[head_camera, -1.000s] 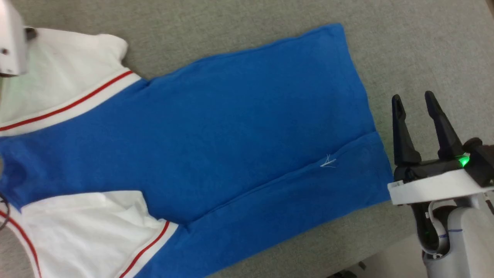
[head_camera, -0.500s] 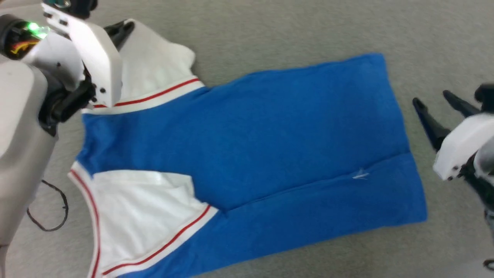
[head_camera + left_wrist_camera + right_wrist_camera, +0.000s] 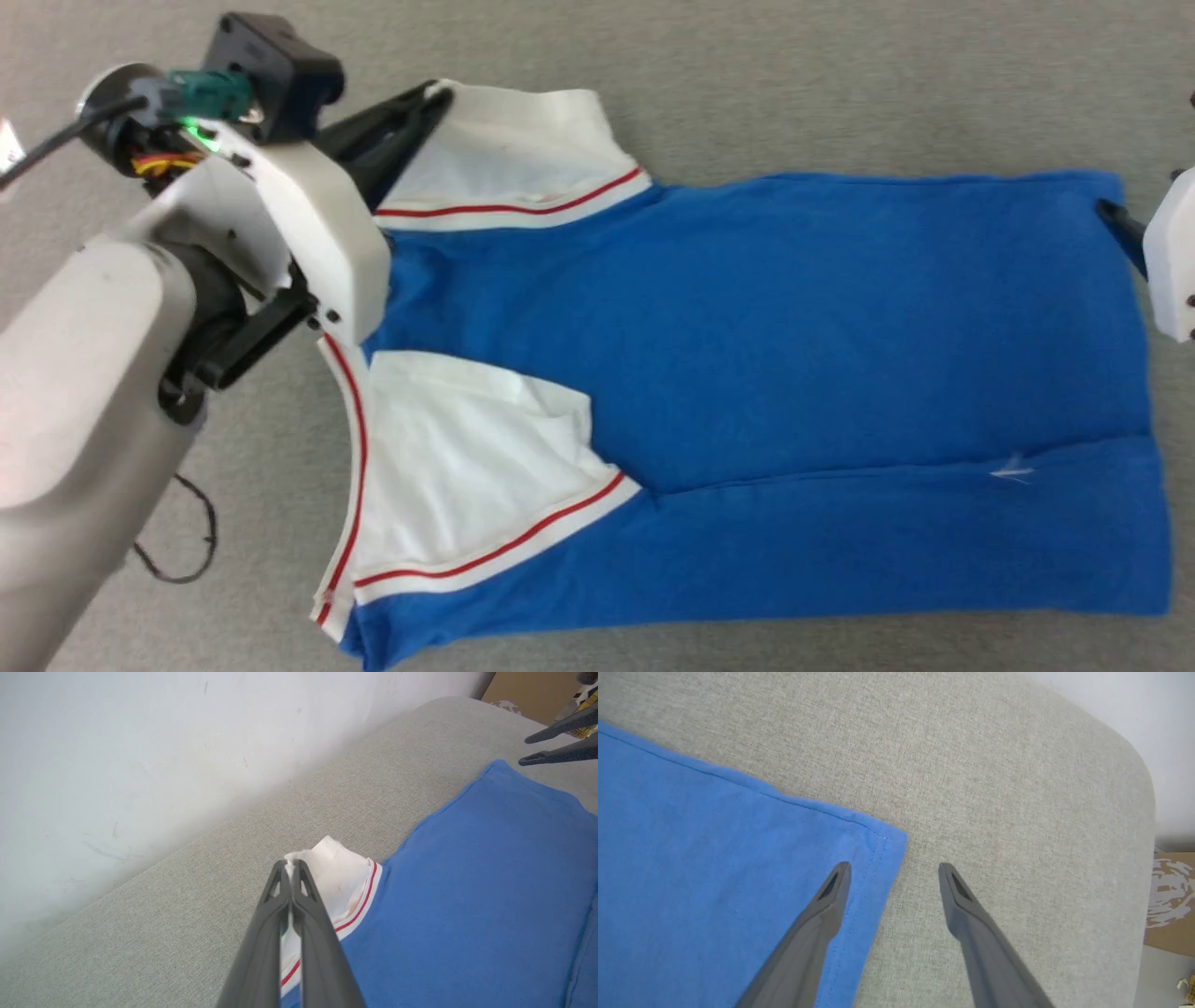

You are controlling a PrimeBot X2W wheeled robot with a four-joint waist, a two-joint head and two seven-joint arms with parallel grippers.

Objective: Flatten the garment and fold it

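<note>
Left gripper (image 3: 290,870) pinched on white sleeve (image 3: 336,877), garment's (image 3: 766,317) 10 o'clock end; right gripper (image 3: 894,872) spread astride 2 o'clock hem corner (image 3: 882,842). Close right first, then tension evenly, low.

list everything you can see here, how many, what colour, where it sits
jersey T-shirt: one, royal blue with white sleeves and red-striped trim, spread on the grey surface, near side folded inward
padded surface: one, grey woven fabric, under the shirt
wall: one, white, along the surface's far edge
cord: one, black, looped on the surface beside the left arm
cardboard: one piece, brown, beyond the surface's rounded corner
left gripper: one, dark fingers, shut on the far white sleeve's edge
right gripper: one, dark fingers, open over the shirt's hem corner
</note>
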